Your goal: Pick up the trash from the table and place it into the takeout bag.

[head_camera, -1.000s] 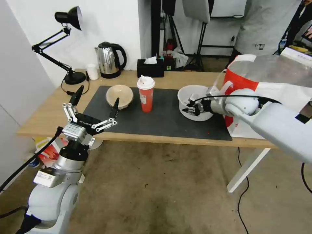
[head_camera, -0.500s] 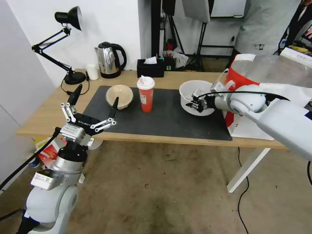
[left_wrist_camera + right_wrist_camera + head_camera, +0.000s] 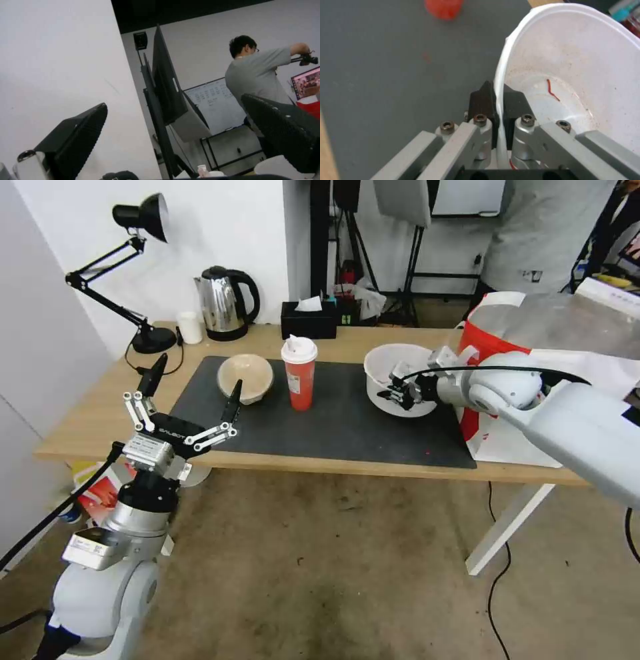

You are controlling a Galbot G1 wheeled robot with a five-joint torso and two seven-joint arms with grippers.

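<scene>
While nothing can be seen lying inside it from the head view, the large boxy white takeout bag with a red side panel and silvery lining (image 3: 533, 347) stands open at the right end of the long light-wood table with a dark grey mat (image 3: 93, 413), so I judge the task to be in its first stage: one piece of trash is in hand and two are untouched. On the mat, the beige paper-pulp bowl (image 3: 245, 375) sits toward the left and the tall red cup with a white lid (image 3: 299, 373) stands upright just right of it, both free of any gripper. Right of the cup, the wide white plastic bowl (image 3: 393, 373) is tilted with its inside in view, its base raised off the mat, just beside the bag.

Reaching in from the right, the right arm stretches leftward across the front of the bag, wrist slanting downward. Its right gripper (image 3: 498, 107) is pinched tight on the near rim of the white bowl, one black pad inside the wall and one outside. A thin red shell scrap (image 3: 552, 89) clings to the bowl's inner floor.

Off the near left edge of the table, the left gripper (image 3: 193, 390) points up and away, fingers spread wide and holding nothing.
</scene>
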